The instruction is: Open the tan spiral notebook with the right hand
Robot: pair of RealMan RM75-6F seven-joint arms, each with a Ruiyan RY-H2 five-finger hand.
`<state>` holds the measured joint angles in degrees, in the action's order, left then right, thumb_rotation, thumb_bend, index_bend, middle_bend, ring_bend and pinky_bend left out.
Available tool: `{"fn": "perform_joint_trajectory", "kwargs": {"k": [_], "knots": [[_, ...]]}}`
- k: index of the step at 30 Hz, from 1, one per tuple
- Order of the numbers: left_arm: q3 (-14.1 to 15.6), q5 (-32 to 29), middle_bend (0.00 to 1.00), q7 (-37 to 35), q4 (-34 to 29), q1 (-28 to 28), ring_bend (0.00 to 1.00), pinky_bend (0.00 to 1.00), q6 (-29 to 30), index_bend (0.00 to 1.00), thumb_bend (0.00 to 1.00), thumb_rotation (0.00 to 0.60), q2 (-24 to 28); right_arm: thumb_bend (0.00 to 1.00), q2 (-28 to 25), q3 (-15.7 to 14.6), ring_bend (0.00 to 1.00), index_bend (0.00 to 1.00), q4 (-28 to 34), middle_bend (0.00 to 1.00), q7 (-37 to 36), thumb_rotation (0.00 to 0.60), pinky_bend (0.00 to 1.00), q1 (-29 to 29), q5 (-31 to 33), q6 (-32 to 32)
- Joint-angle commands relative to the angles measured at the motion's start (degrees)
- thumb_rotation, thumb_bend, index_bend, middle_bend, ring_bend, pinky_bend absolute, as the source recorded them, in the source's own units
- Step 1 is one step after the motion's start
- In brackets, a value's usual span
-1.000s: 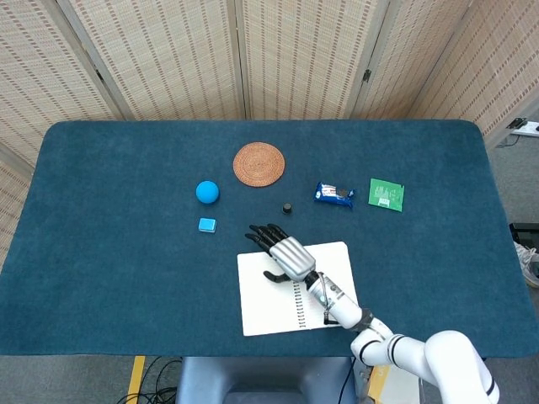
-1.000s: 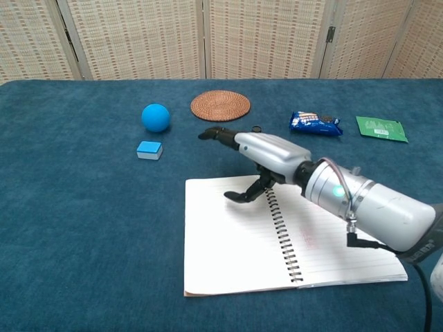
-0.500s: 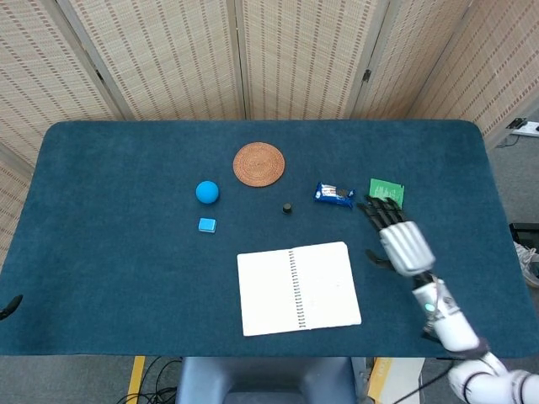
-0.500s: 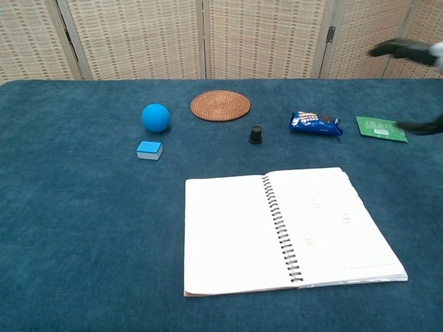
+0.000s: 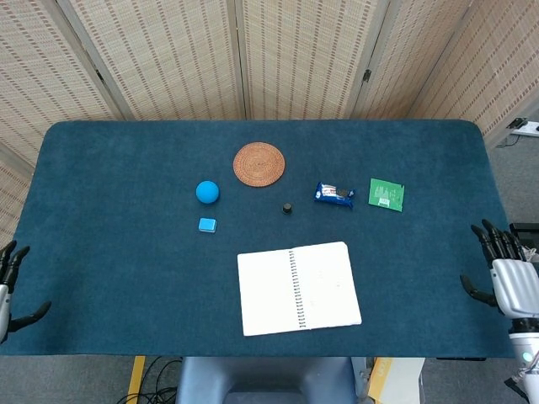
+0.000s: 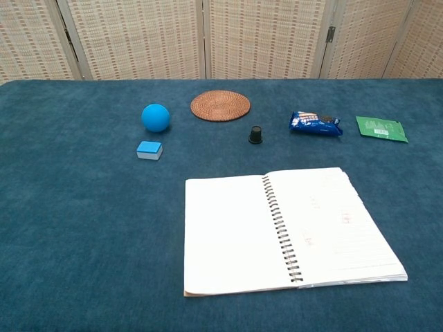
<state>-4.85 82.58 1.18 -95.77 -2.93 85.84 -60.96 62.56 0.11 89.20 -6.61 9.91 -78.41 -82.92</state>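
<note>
Spiral notebook (image 6: 287, 232), lower centre of the frame, lies flat and open on the blue surface (image 5: 109, 168), both lined pages exposed; the task appears complete. Faint marks on the right page cannot be read. Right hand (image 5: 509, 282), at the right edge of the head view, is off the surface, fingers spread, empty. Left hand (image 5: 7, 282), at the left edge, likewise empty. Above the notebook: snack packet (image 6: 315, 124) and green card (image 6: 381, 128), print illegible.
</note>
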Motion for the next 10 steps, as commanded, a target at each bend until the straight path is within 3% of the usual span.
{"fn": "perform_joint_trajectory", "kwargs": {"k": [1,10], "knots": [[-0.2,-1.0,0.02,0.1,0.0,-0.3,0.03,0.18,-0.5,0.1,0.21,0.6,-0.1,0.36,0.0,0.1,0.0,0.0,0.6,0.0,2.1,0.6,0.0,-1.3,-1.4,-1.3],[-0.6,-2.8,0.02,-1.0,0.1,-0.7,0.03,0.18,-1.8,0.1,0.21,0.6,0.4,0.36,0.6,0.0,0.0,0.0,0.7,0.0,3.9,0.6,0.0,-0.8,-2.7,1.9]]}}
